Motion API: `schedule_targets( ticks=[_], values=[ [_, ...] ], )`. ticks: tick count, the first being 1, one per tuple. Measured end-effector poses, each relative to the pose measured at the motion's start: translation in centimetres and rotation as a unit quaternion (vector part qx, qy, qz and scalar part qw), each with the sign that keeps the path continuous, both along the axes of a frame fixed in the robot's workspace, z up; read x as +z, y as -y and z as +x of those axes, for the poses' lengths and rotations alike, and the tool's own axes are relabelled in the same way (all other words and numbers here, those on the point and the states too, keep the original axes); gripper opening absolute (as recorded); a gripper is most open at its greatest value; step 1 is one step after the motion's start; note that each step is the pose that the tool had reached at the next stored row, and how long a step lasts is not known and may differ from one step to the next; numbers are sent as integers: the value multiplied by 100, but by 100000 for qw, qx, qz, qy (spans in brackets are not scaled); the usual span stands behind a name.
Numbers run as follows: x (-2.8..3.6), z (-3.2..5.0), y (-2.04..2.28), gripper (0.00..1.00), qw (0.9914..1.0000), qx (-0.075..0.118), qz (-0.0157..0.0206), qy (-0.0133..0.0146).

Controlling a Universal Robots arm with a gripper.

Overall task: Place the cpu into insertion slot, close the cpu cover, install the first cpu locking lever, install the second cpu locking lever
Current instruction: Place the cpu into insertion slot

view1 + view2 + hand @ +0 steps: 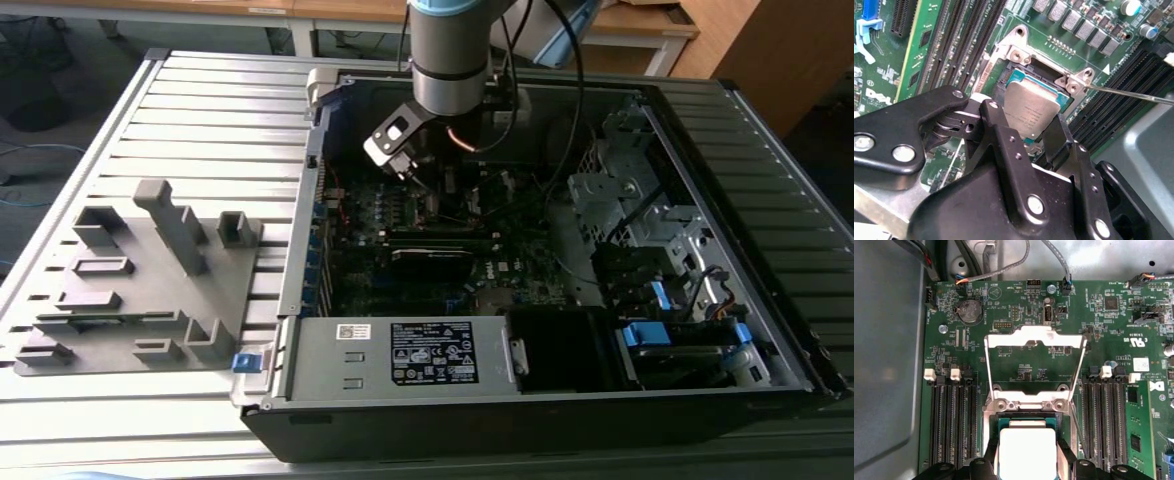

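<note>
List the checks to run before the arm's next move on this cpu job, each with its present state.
1. Cpu cover swung open, clear of the insertion slot: ok.
2. Cpu gripped between the fingers of the gripper: ok.
3. Cpu lined up square with the insertion slot, judged from the first wrist view: ok.
4. Cpu fully seated in the insertion slot: not yet.
5. Locking lever released and off the cpu cover: ok.
</note>
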State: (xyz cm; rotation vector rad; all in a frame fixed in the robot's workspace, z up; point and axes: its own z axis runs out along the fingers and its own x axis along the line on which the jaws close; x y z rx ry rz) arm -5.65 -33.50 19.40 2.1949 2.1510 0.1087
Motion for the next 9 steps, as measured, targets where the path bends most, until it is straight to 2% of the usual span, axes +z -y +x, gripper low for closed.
schedule_targets(
  ticks=[9],
  values=[
    [-6,0,6,54,100000,-5,-23,12]
  ],
)
